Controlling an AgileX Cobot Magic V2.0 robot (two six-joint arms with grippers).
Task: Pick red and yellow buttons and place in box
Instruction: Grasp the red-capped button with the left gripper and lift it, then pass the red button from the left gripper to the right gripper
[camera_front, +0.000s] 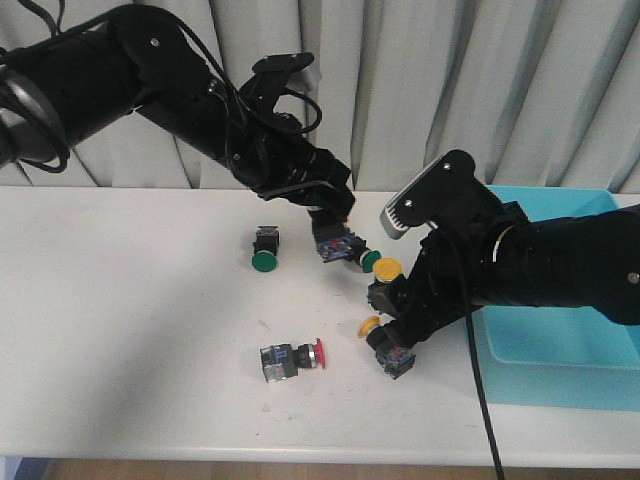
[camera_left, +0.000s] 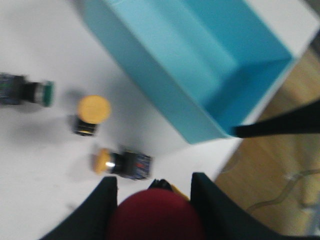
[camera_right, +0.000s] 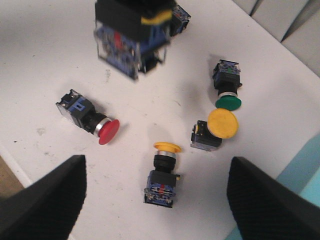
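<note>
Buttons (camera_right: 162, 172) — no legible labels — near box (camera_front: 560, 340)

2 black arms (camera_front: 150, 75) (loose cables), textured fingers (camera_right: 47, 200)

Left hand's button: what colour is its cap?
Dark red cap, held between the left hand fingers; clearest in the left wrist view.

Red (camera_right: 108, 131), yellow (camera_right: 223, 123) and green caps (camera_right: 228, 103); light blue box (camera_front: 560, 345); white table (camera_front: 130, 320).
</note>
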